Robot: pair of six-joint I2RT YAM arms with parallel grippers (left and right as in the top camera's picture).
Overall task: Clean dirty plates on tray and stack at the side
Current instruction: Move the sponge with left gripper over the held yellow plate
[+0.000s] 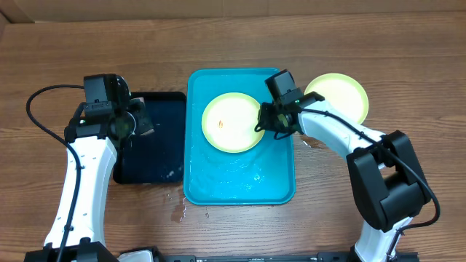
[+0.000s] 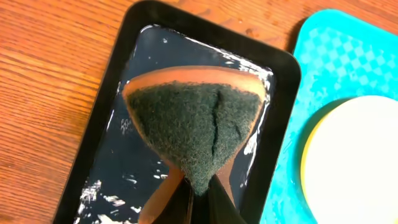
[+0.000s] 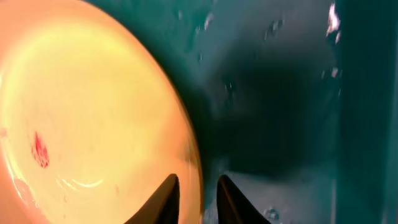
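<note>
**Plate steadied at its rim, sponge waiting over the rinse tray**

We see the dirty plate (image 1: 229,124) lying flat in the upper half of the turquoise tray (image 1: 240,185), with a red smear (image 3: 40,149) on its pale centre. The right gripper (image 3: 198,186) sits at the plate's right edge. Its fingers are narrow, one on each side of the rim, though we cannot tell whether they are actually pinching it. We think this placement is meant to keep the plate from sliding on the wet tray while it is scrubbed.

The left gripper (image 1: 137,124) is closed on a sponge (image 2: 193,127), green scouring face toward the camera. It hangs over the dark tray (image 1: 156,156), which glistens with water, so we judge the sponge is there to be wetted or to drip.

A second plate (image 1: 338,94) rests on the table (image 1: 408,58) to the right of the tray, likely the start of the stack. We judge the smeared plate has not yet been scrubbed.
</note>
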